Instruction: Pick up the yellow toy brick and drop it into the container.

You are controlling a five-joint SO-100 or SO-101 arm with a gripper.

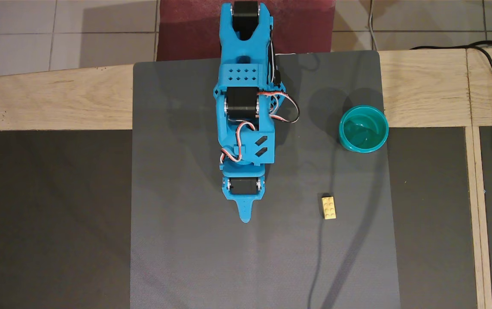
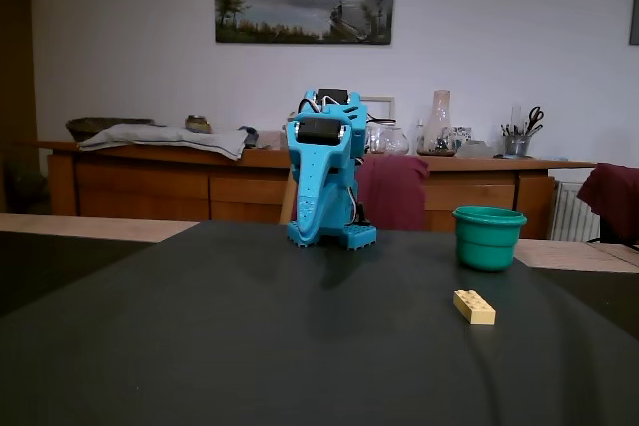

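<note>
Blue gripper (image 1: 244, 218) folded at rest over the grey mat (image 1: 177, 257), fingers together and empty, its tip pointing toward the near edge in the overhead view. Yellow toy brick (image 1: 329, 207) lies flat on the mat, right of the gripper and well apart. Teal container (image 1: 363, 128) stands upright farther back, at the mat's right edge.

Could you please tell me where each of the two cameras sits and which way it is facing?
Overhead view: sits above the table, looking straight down on the grey mat; the blue arm extends down the picture, gripper at its tip.
Fixed view: stands low at the table's near end, facing the folded arm head-on, sideboard behind.
Both show the yellow toy brick and the container.
</note>
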